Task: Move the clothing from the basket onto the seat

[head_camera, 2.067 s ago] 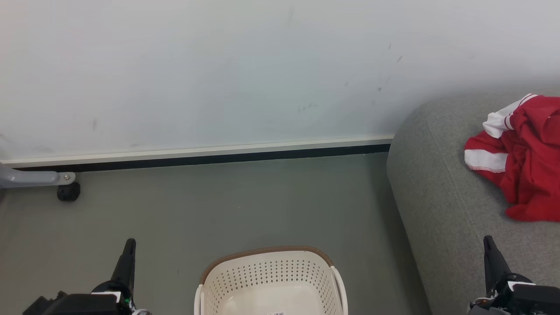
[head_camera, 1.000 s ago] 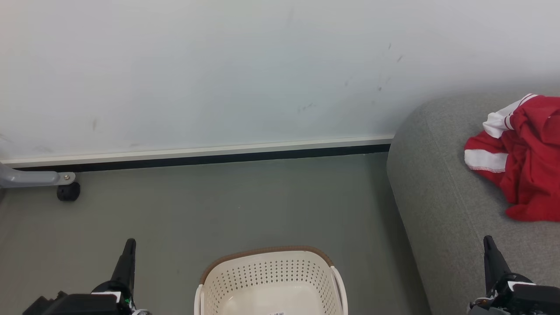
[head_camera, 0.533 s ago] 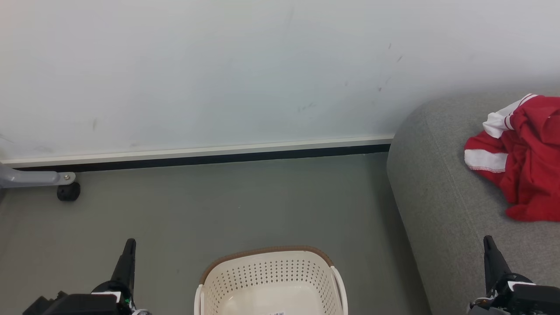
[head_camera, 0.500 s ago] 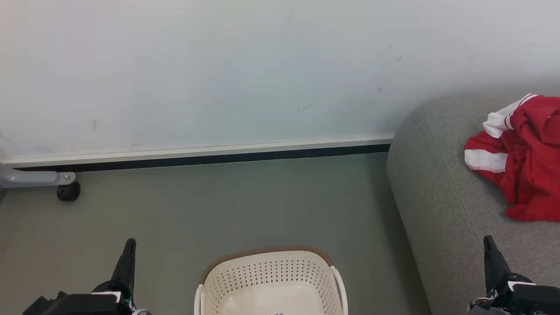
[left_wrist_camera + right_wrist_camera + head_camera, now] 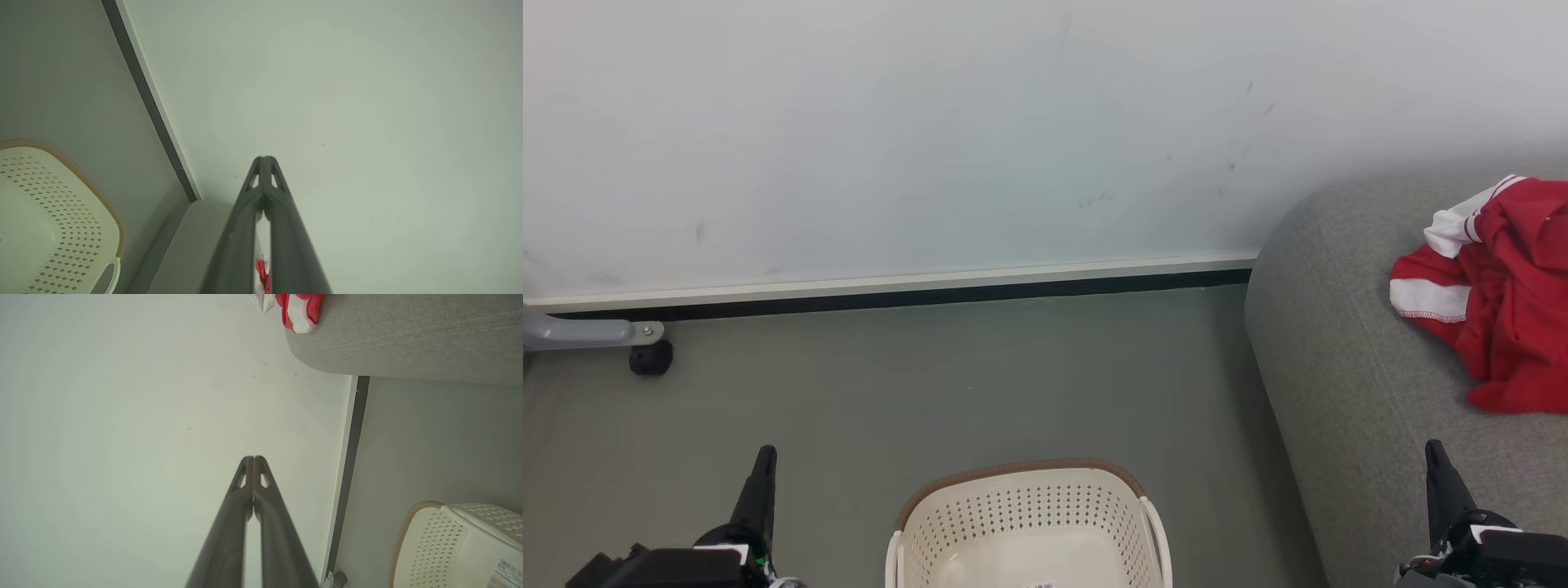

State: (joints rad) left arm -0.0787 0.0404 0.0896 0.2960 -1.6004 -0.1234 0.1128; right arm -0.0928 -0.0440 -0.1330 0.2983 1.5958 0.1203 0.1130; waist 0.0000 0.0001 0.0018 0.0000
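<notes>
Currently both tools sit low in the head view: left tool (image 5: pixel 763 461) over the floor (image 5: pixel 980 384) left of the basket (image 5: pixel 1029 510), right tool (image 5: pixel 1434 457) over the near part of the seat (image 5: pixel 1331 367). Each wrist view has its two fingers pressed tip to tip, nothing between them. Red clothing (image 5: pixel 1503 310) lies crumpled on the seat, ahead of the right tool and slightly to its right, well apart from it. The right arm is clearly nearer, since the left is across the basket. The visible heap runs far-to-near, white-trimmed hem toward the basket side. Its right portion is cut by the frame edge, so I cannot tell whether it is one garment or two. The visible basket interior holds no fabric; its near part is out of frame. Judgement: transfer not yet begun.
</notes>
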